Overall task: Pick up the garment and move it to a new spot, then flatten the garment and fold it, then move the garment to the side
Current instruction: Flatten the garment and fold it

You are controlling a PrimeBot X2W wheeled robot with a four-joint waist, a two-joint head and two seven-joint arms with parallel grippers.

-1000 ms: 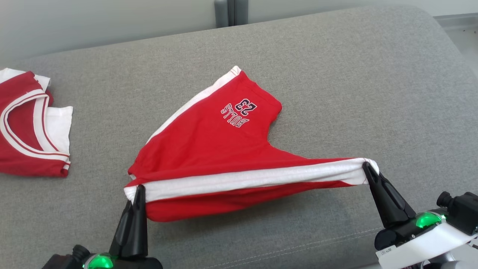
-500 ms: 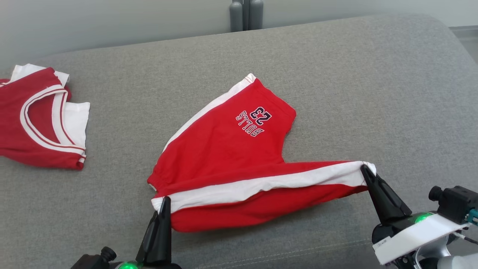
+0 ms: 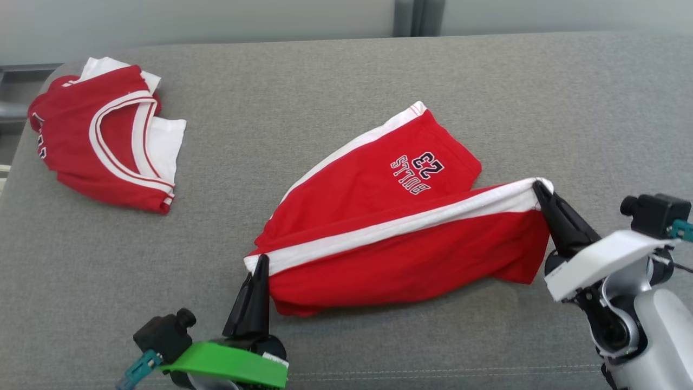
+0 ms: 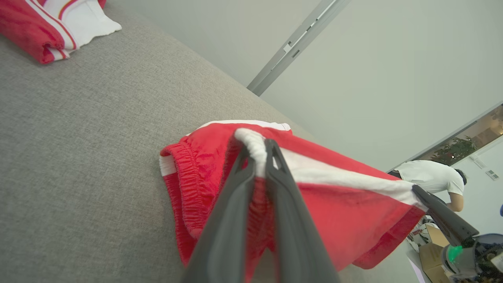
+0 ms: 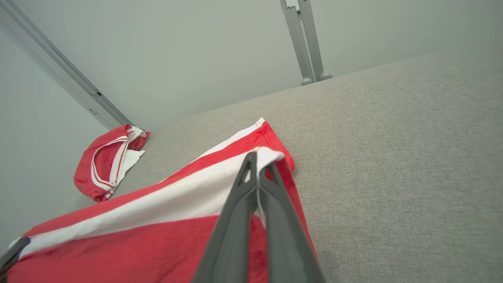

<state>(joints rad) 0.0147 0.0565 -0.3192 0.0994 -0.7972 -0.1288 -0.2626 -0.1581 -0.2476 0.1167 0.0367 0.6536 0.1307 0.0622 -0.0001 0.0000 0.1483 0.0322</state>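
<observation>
As the left gripper (image 3: pixel 261 261) at lower centre is clenched on the waistband corner of the shorts (image 3: pixel 379 216), and the right gripper (image 3: pixel 538 188) at the right pinches the hem corner, I would carry the taut white edge evenly over the leg lying flat mid-frame on the cushion (image 3: pixel 514 92), then lower both ends together.

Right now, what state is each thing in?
left gripper, jaws shut on shorts at waistband.
right gripper, jaws shut on shorts at leg hem.
shorts, stretched taut, near half lifted, far leg lying on couch.
jersey, folded, lying on couch, apart.
</observation>
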